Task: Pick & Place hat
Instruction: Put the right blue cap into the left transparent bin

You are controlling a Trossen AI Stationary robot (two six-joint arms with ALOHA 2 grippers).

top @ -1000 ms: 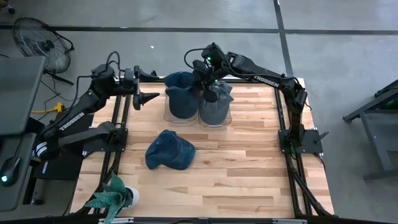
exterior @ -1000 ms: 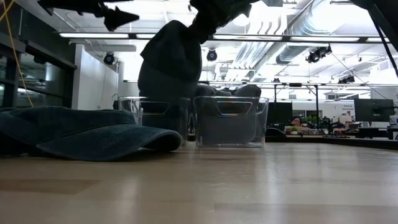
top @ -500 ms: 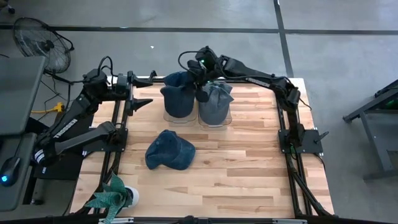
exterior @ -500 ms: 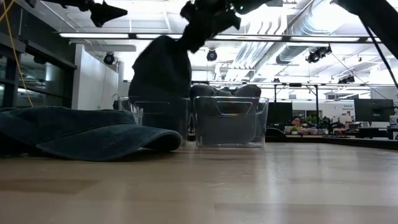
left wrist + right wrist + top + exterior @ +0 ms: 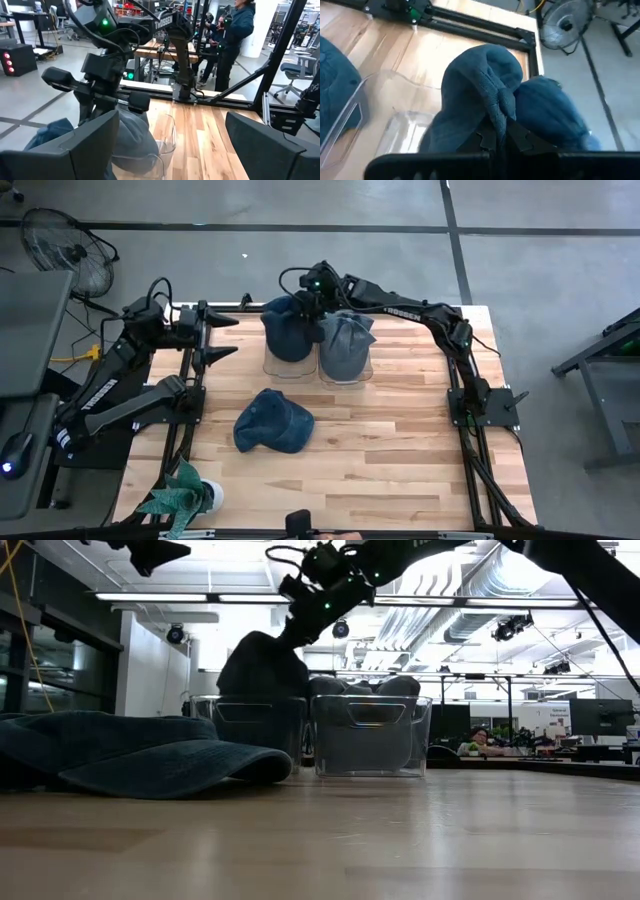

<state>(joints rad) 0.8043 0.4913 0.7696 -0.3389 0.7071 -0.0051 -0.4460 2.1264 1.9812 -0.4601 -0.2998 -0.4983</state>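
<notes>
- The table (image 5: 400,460) carries two clear bins at its far edge, side by side: the left bin (image 5: 285,362) is the one being filled, and the right bin (image 5: 345,365) already holds a grey-blue hat (image 5: 347,340)
- The right arm reaches from its base on the right across the far edge, stretched out long and bent down at the wrist, so the right gripper (image 5: 312,308) hangs over the left bin
- The dark blue hat (image 5: 288,332) is bunched into a bundle and pinched at its top by the right gripper's clenched fingers; in the low view it hangs with its lower part seemingly already inside the left bin's walls, though the clear plastic makes the depth hard to judge
- To finish this step well, I would lower the bundle straight down until it rests in the bin, keep it off the shared wall with the right bin, then let go and lift clear vertically so no fabric snags
- A second blue cap (image 5: 272,423) lies flat on the table nearer the front, left of centre, well apart from the bins and not yet picked
- The left gripper (image 5: 222,335) waits at the far left, fingers spread wide, holding nothing
</notes>
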